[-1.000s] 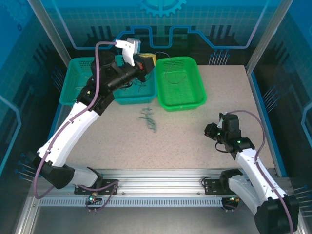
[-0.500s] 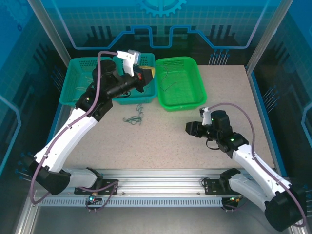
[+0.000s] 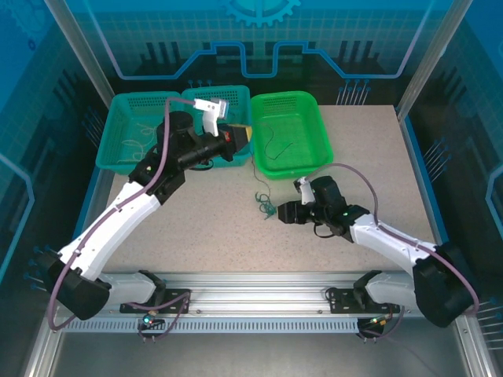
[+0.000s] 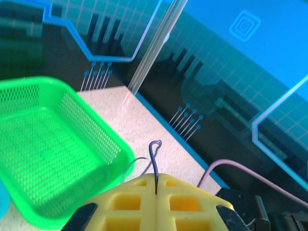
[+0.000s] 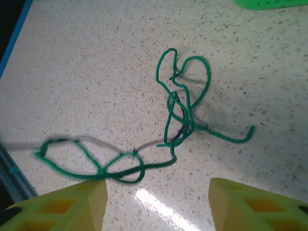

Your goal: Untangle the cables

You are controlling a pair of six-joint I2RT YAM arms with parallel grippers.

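Noted speckled bench point(image 3: 196, 236) across the middle of the overhead frame.

Logged green basket point(image 3: 292, 166) at upper centre and two teal baskets point(image 3: 118, 153) at upper left. Likely sorting bins for freed pieces, the green one empty.

Left end effector point(image 3: 242, 135) at upper centre, over the seam between teal and green baskets. Clenched: yellow pads pressed flat together on a purplish strand point(image 4: 154, 161), hooked tip poking up from between them in the left wrist view. Held up and away from the clump, presumably to draw that strand clear or carry it to a bin; cannot tell which. Faint thin line in the overhead frame running down from there toward the tangle, too fine to call joined or separate.

Right end effector point(image 3: 277, 212) low at frame centre, just right of the tangle. Released: pads wide apart at the bottom corners of the right wrist view, nothing gripped. Probably poised to pin or pick the clump.

Green cable tangle point(image 3: 261, 196) on the bench, just below the green basket's near left corner. Two small loops above, a twisted stem, a wider blurred loop at lower left near one pad, one free tail to the right. Twist not yet undone.
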